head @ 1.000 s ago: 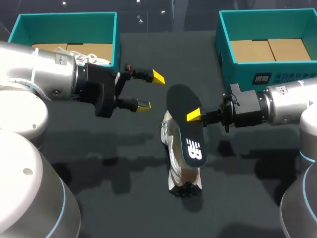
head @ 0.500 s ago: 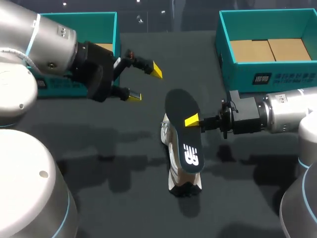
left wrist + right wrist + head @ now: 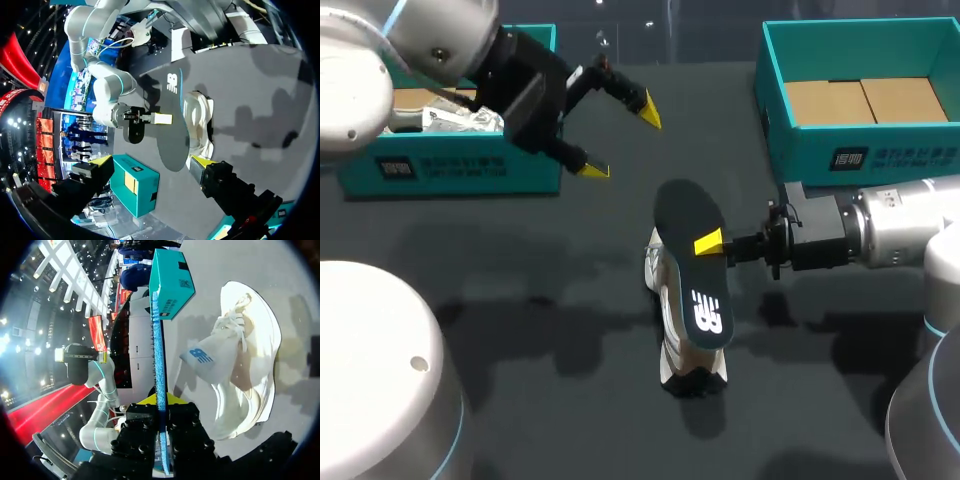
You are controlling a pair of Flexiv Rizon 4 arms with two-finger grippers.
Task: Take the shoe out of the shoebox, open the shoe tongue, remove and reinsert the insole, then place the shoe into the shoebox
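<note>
A white sneaker lies on the dark table, toe toward the back edge. My right gripper is shut on the edge of the dark insole and holds it just above the shoe, hiding most of it. In the right wrist view the insole stands edge-on between my fingers, with the sneaker beside it. My left gripper hangs open and empty to the back left, near the left shoebox. The left wrist view shows the insole, the sneaker and the right gripper ahead.
A second teal shoebox with a cardboard floor stands at the back right, also in the left wrist view. Something white lies in the left shoebox.
My left arm has risen and pulled back toward the left shoebox, its gripper still open. The right gripper with the insole shifted slightly, then kept still.
</note>
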